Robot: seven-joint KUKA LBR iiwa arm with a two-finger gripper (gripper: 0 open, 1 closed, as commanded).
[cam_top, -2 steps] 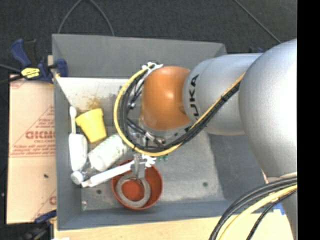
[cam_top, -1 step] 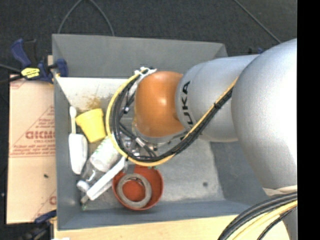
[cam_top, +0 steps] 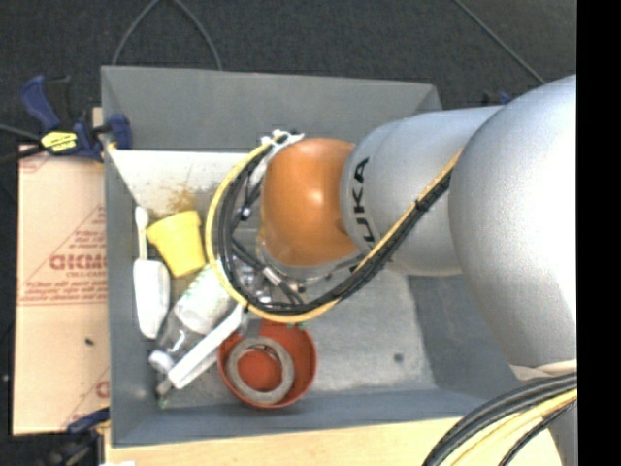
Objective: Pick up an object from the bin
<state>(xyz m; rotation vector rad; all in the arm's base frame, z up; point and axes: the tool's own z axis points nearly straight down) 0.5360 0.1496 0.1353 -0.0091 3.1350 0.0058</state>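
Part of my gripper's body [cam_top: 264, 282] shows under the arm's orange cover, low over the left middle of the bin. Just to its left lies a clear plastic bottle with a white label [cam_top: 201, 308], tilted. Below the gripper stands a red bowl [cam_top: 303, 357] with a grey tape roll [cam_top: 260, 367] inside it. A yellow block [cam_top: 178, 243] lies to the upper left, beside the cables.
A white brush-like tool [cam_top: 148, 294] lies along the bin's left wall. A white stick [cam_top: 199, 354] slants from the bottle toward the bin's lower left corner. The arm and its cables cover the bin's middle and right. Grey floor shows at the lower right.
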